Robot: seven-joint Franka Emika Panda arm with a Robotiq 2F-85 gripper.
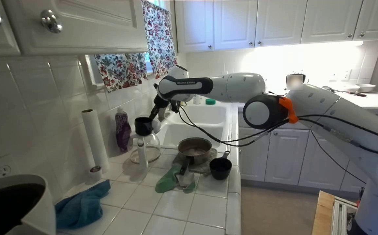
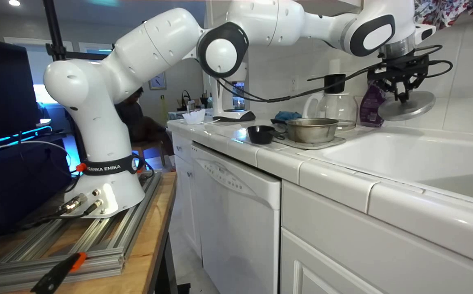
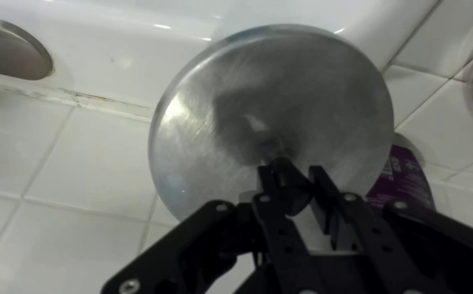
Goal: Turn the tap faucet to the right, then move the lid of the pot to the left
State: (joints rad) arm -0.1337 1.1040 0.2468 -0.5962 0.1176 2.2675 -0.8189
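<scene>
My gripper (image 3: 291,173) is shut on the black knob of the pot's lid (image 3: 269,77), a round grey metal disc. In an exterior view the lid (image 2: 408,107) hangs slightly tilted in the air, above the sink's back edge, with the gripper (image 2: 403,97) over it. The pot (image 1: 194,150) stands uncovered on a mat beside the sink, its dark handle pointing to the front. Silvery metal by the sink, partly behind the gripper, looks like the tap faucet (image 1: 166,115). A rounded metal plate (image 3: 9,51) shows at the wrist view's left edge; I cannot tell if it belongs to the tap.
Close to the lid stand a purple bottle (image 3: 403,179) and a glass carafe (image 1: 149,148) with a black top (image 1: 143,126). A small black pan (image 1: 220,168) sits by the pot. The white double sink (image 1: 205,114) lies beyond. Blue cloth (image 1: 83,205) lies on the counter.
</scene>
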